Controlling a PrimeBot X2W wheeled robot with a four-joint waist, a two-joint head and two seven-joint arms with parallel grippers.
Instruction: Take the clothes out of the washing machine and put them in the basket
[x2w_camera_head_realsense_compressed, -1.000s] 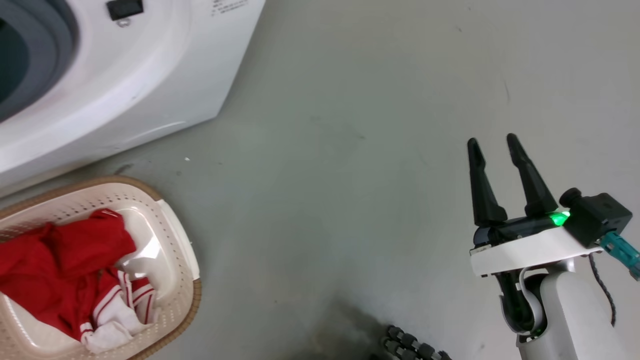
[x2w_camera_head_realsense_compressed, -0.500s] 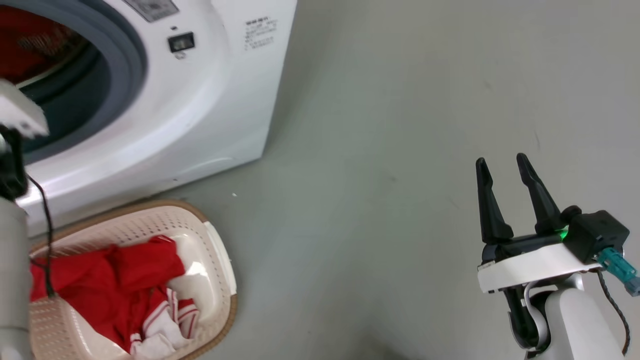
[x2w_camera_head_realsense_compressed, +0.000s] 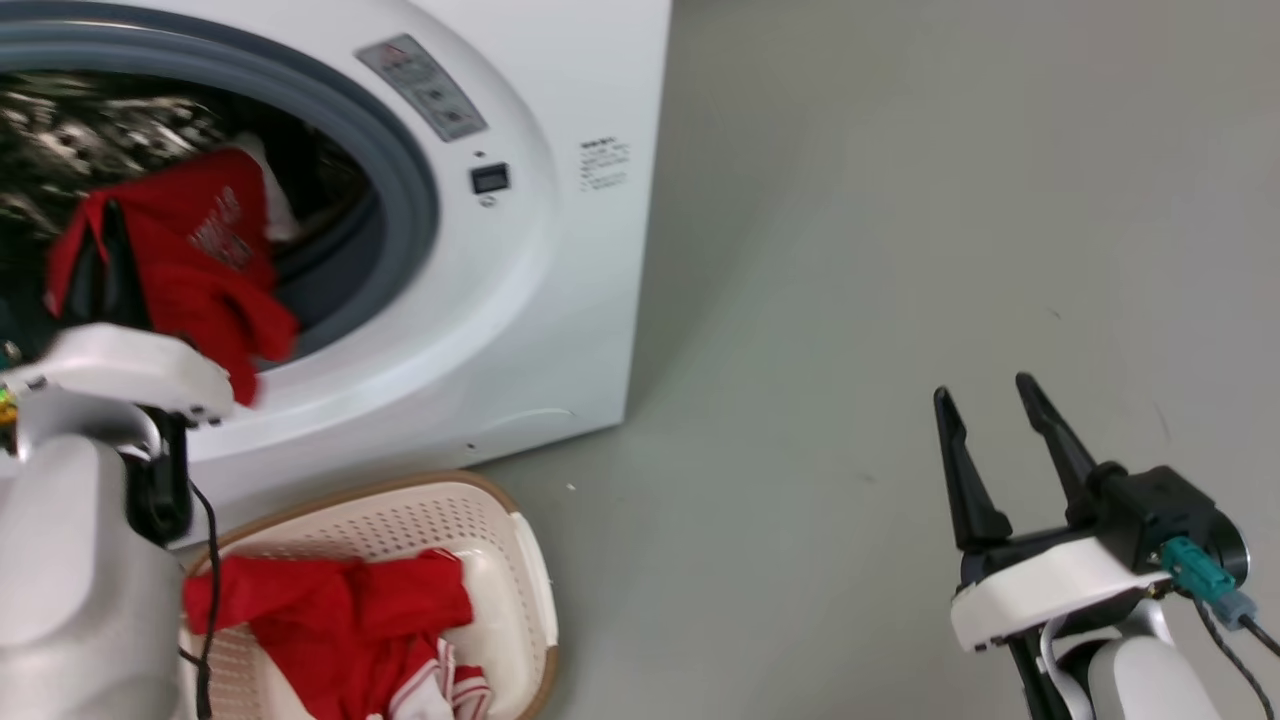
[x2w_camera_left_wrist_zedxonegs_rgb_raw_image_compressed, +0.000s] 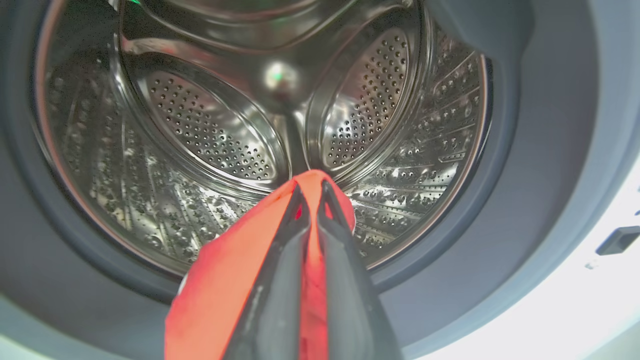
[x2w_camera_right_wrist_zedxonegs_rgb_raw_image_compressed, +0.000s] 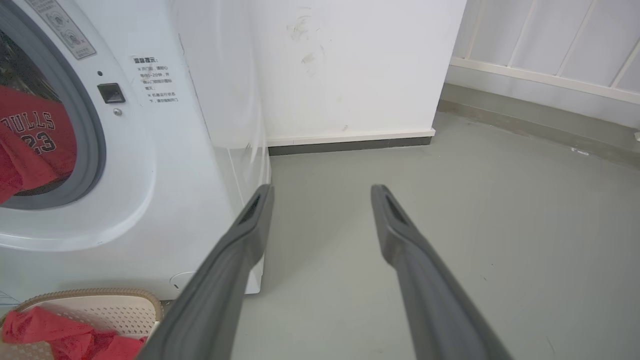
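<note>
Grey floor (x2w_camera_head_realsense_compressed: 850, 250) runs out beside the washing machine (x2w_camera_head_realsense_compressed: 560, 300), which stands against a white wall (x2w_camera_right_wrist_zedxonegs_rgb_raw_image_compressed: 350, 60). At the mouth of the porthole the left gripper (x2w_camera_left_wrist_zedxonegs_rgb_raw_image_compressed: 311, 187) has its fingers pinched tight on a fold of a red jersey (x2w_camera_head_realsense_compressed: 200, 260), and the cloth drapes down from the fingertips across the grey door seal (x2w_camera_head_realsense_compressed: 400, 200). Behind it gleams the perforated steel drum (x2w_camera_left_wrist_zedxonegs_rgb_raw_image_compressed: 210, 125). Below the opening, on the floor just in front of the machine, sits the basket (x2w_camera_head_realsense_compressed: 520, 560) with more red clothes (x2w_camera_head_realsense_compressed: 340, 620) heaped inside. Well apart on the other side, the right gripper (x2w_camera_head_realsense_compressed: 985, 395) hangs over bare floor, fingers spread and holding nothing.
</note>
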